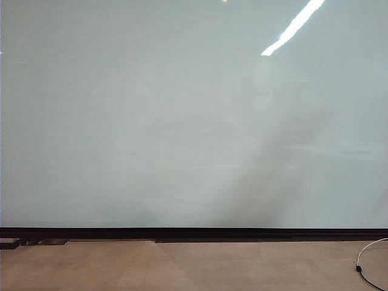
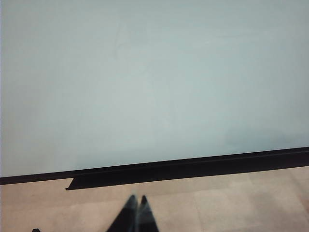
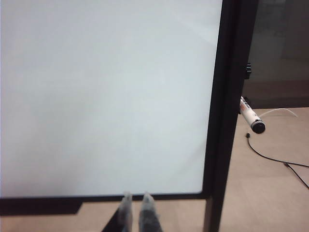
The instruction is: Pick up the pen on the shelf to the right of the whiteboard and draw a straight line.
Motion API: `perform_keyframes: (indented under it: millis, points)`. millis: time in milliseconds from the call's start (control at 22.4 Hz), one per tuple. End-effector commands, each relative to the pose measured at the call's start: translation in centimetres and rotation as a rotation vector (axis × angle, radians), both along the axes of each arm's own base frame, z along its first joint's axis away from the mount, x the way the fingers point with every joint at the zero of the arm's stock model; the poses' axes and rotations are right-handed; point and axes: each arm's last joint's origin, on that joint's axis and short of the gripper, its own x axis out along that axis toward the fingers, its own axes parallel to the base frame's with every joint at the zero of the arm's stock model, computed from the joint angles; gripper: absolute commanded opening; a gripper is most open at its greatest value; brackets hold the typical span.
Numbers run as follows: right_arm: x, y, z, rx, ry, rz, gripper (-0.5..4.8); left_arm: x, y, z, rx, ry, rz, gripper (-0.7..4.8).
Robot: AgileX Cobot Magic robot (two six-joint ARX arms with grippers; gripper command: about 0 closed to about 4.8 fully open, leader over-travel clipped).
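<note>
The whiteboard (image 1: 182,121) is a large glossy pale board with a black strip along its lower edge, and it fills most of the exterior view. No straight line shows on it. The pen (image 3: 252,118), short with a whitish barrel and a dark end, pokes out just past the board's black right frame (image 3: 226,106); the shelf under it is hidden. My right gripper (image 3: 137,200) is shut and empty, low in front of the board's lower right corner, well apart from the pen. My left gripper (image 2: 137,199) is shut, empty, pointing at the board's lower edge. Neither gripper appears in the exterior view.
A white cable with a black plug (image 1: 362,262) lies on the tan surface at the lower right. A thin dark cable (image 3: 270,157) runs below the pen. Small black pieces (image 1: 12,243) sit at the board's lower left corner.
</note>
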Motion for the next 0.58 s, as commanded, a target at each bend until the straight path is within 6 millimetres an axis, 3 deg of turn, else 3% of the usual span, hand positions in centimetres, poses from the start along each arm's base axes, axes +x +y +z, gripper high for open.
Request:
perform_keyframes:
  millis: [45,268,402,581]
  points:
    - [-0.1,0.1,0.7,0.028,-0.054,0.029,0.67,0.0,0.0,0.2,0.001,-0.009,-0.003,-0.05]
    - [-0.5,-0.2,4.4,0.043,-0.112,-0.044,0.69,0.0,0.0,0.2,0.001,-0.009,-0.003,-0.05]
    - [0.5,-1.2,6.2,0.026,-0.113,-0.147,1.44,0.0,0.0,0.2,0.001,-0.009,-0.003,-0.05]
    - [2.6,-3.7,7.2,-0.008,-0.185,-0.045,2.35,0.0,0.0,0.2,0.001,-0.009,-0.003,-0.05]
